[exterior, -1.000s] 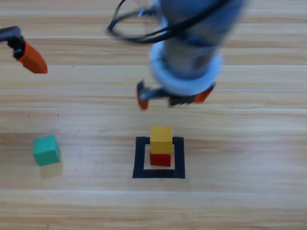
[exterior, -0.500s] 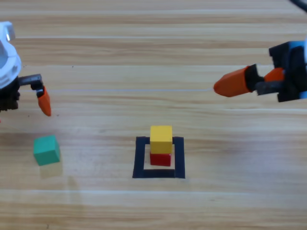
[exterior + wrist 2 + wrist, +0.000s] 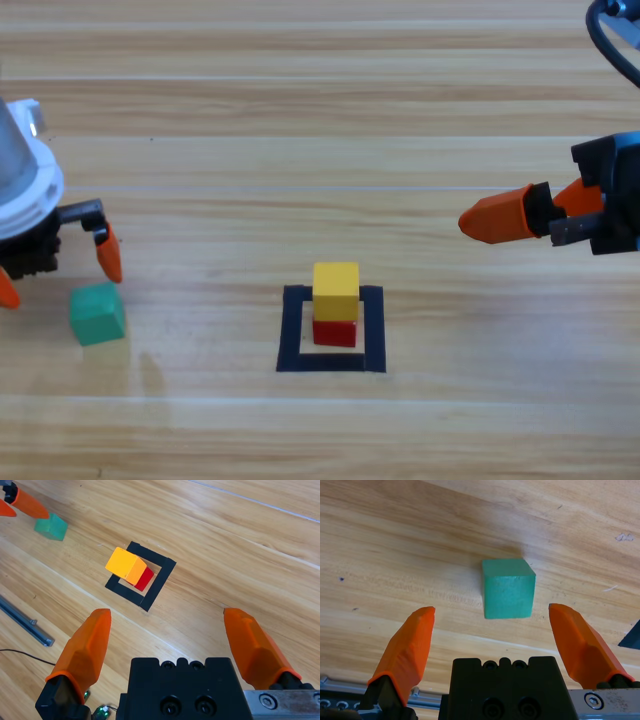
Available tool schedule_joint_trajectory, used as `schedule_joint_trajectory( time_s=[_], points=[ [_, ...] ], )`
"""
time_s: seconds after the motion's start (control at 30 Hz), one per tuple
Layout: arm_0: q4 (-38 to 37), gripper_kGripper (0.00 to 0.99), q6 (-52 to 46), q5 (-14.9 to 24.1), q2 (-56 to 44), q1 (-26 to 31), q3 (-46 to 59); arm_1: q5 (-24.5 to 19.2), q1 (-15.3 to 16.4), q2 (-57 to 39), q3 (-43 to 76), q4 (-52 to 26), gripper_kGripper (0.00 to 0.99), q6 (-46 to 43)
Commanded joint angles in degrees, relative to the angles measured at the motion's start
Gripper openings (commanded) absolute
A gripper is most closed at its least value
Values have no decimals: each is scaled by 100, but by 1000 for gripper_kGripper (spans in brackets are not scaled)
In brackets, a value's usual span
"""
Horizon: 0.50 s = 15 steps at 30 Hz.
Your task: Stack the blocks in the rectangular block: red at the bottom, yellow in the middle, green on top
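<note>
The yellow cube (image 3: 336,289) sits on the red cube (image 3: 335,332) inside the black tape rectangle (image 3: 292,330). The green cube (image 3: 97,313) lies alone on the wood at the left. My left gripper (image 3: 57,268) hangs open just above and behind it. In the left wrist view the green cube (image 3: 508,589) lies ahead of my left gripper (image 3: 492,611), between the lines of its two jaws and untouched. My right gripper (image 3: 530,212) waits open at the right edge. Its wrist view shows my right gripper (image 3: 167,615) empty, with the yellow cube (image 3: 126,565), the red cube (image 3: 144,578) and the green cube (image 3: 50,526) far off.
The tape rectangle (image 3: 165,575) is about twice as wide as the stack. A metal rail (image 3: 25,622) runs along the table's edge in the right wrist view.
The right arm has left the stack and drawn back to the right edge. The left gripper has come in from the left edge and moved down close to the green cube.
</note>
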Motion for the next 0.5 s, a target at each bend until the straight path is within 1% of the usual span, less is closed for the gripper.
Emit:
schedule_joint_trajectory(
  time_s=[0.03,0.3,0.5],
  points=[
    [-257,976,-144,13,296,-334,185,-15,-86,187,44,-118,990,-3],
    [-591,974,-285,171,410,-553,343,-32,-86,143,27,-109,990,-3],
    [-714,974,-294,286,604,-571,387,-6,-86,90,27,-92,990,6]
  ],
)
